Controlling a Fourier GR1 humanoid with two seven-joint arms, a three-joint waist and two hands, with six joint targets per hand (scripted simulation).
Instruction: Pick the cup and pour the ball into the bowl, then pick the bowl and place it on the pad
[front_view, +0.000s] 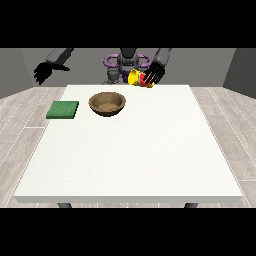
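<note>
White tabletop (130, 150), bowl (107, 104) at ten o'clock: you carry the tilted cup (138, 78), clasped by the hand at the view's right (154, 74), over the bowl before tipping further; the hand at the view's left (44, 71) hangs relaxed.

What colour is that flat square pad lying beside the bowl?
Green; the pad shows plainly in the front view.

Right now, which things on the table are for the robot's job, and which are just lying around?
For the job:
- yellow cup, held tipped by the hand at the view's right
- brown bowl
- green pad
The ball can't be seen.

Just lying around:
- nothing; only the white table, which carries it all.
</note>
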